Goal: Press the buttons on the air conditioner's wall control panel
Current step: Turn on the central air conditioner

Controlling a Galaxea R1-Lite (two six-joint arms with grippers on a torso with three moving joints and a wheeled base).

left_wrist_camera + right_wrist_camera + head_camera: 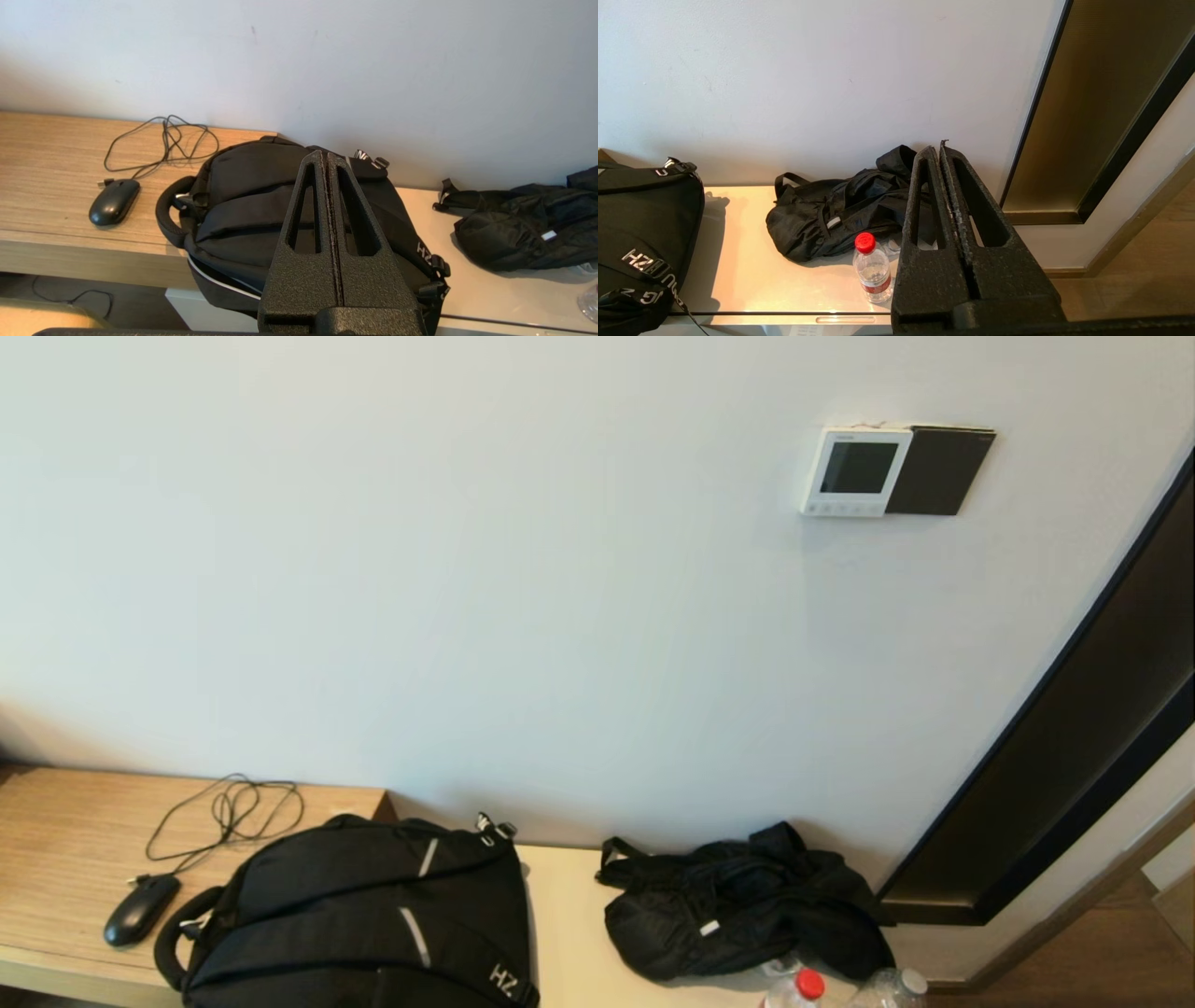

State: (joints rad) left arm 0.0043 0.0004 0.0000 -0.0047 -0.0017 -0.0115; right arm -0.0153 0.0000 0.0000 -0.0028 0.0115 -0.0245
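Note:
The white square wall control panel (856, 471) hangs high on the wall at the right, with a dark screen and a row of tiny white buttons (842, 508) along its lower edge. A dark brown plate (938, 471) sits beside it. Neither arm shows in the head view. My left gripper (325, 155) is shut and empty, held low above the black backpack. My right gripper (938, 148) is shut and empty, held low above the counter by the black bag. The panel is out of both wrist views.
A black backpack (359, 919) and a crumpled black bag (742, 915) lie on the counter below. A black mouse (140, 909) with its cable lies on the wooden desk (56, 840). A red-capped bottle (872, 267) stands near the counter's edge. A dark door frame (1074, 728) runs along the right.

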